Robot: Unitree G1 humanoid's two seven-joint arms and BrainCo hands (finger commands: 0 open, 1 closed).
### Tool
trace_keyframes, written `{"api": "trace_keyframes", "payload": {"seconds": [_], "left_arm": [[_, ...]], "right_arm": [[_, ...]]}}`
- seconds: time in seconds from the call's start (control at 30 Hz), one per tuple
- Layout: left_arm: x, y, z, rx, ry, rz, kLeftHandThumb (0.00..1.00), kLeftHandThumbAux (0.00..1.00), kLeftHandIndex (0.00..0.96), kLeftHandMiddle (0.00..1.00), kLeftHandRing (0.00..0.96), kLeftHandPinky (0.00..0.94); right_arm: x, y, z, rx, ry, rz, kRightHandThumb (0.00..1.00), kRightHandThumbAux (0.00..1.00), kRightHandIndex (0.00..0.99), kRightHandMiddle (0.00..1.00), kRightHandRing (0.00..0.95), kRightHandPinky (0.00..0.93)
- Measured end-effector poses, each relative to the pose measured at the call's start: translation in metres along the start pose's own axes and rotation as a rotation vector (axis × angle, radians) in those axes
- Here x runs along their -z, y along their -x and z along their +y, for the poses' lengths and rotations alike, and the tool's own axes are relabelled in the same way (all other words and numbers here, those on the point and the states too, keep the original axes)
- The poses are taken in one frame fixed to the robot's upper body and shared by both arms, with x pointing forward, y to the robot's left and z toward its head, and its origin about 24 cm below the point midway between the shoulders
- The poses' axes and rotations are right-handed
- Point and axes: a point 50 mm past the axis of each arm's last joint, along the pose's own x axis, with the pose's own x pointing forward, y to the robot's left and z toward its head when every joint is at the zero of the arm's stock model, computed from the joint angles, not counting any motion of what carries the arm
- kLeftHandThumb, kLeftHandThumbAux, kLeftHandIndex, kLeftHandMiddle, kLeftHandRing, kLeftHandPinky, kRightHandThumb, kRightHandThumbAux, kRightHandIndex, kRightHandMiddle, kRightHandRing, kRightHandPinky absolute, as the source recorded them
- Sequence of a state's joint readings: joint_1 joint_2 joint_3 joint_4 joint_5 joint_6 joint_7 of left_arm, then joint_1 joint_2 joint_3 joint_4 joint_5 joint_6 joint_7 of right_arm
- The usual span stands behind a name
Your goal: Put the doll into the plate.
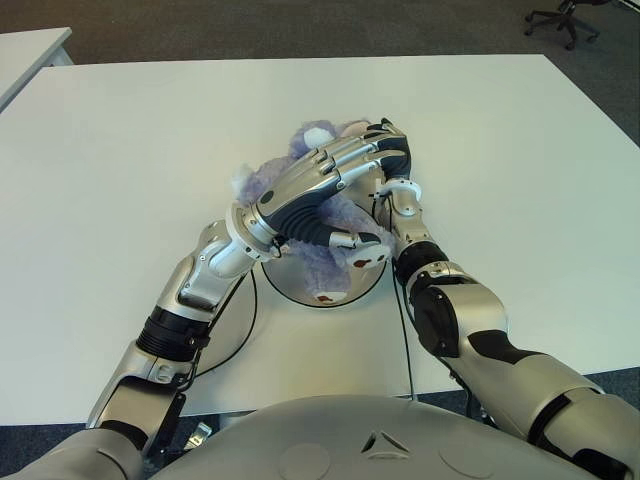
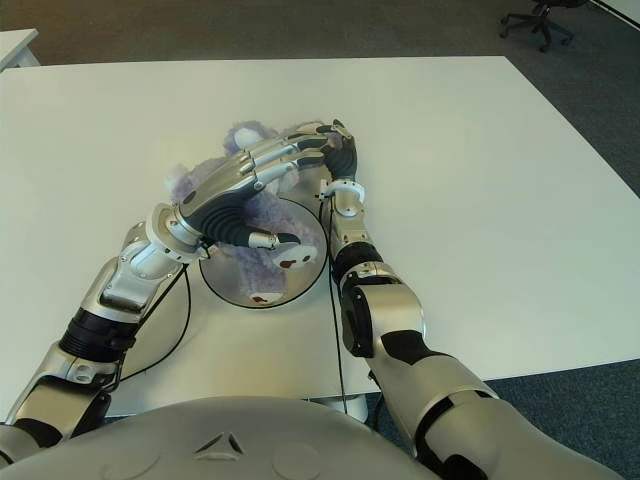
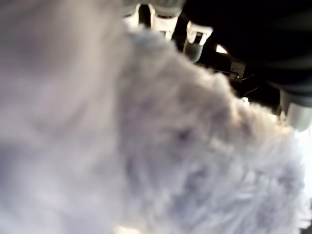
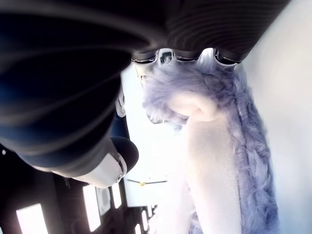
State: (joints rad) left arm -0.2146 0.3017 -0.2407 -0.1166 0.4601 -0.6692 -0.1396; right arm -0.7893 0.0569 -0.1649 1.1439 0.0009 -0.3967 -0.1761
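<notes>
Surface: a wide white counter (image 1: 120, 150) fills most of the eye views. Dark carpet floor (image 1: 300, 25) runs along the top of the frame. A second white table (image 1: 25, 50) shows at upper left, and an office chair (image 1: 562, 18) at upper right.

At frame centre a round plate (image 2: 305, 268) sits on the counter. The purple plush doll (image 1: 330, 262) lies over it, feet on the plate, head beyond its far rim.

The left robot hand (image 1: 315, 190) lies across the top of the doll, fingers extended over it and thumb against its side, gripping it. The right robot hand (image 1: 392, 150) presses the doll's right side, fingers curled onto the fur. Cables (image 1: 405, 330) run along the right forearm.
</notes>
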Motion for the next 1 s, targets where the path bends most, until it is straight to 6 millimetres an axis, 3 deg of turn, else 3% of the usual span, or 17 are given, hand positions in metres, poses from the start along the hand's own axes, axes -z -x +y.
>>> {"api": "trace_keyframes", "payload": {"seconds": [0.5, 1.0], "left_arm": [[-0.001, 0.002, 0.003, -0.001, -0.008, -0.003, 0.228, 0.299, 0.000, 0.000, 0.000, 0.000], [0.004, 0.007, 0.015, -0.094, 0.069, 0.003, 0.136, 0.332, 0.000, 0.011, 0.000, 0.000]], "right_arm": [[0.000, 0.001, 0.002, -0.002, 0.011, 0.003, 0.683, 0.742, 0.396, 0.089, 0.090, 0.134], [0.004, 0.002, 0.000, -0.007, -0.003, 0.012, 0.688, 0.737, 0.397, 0.189, 0.208, 0.267]]}}
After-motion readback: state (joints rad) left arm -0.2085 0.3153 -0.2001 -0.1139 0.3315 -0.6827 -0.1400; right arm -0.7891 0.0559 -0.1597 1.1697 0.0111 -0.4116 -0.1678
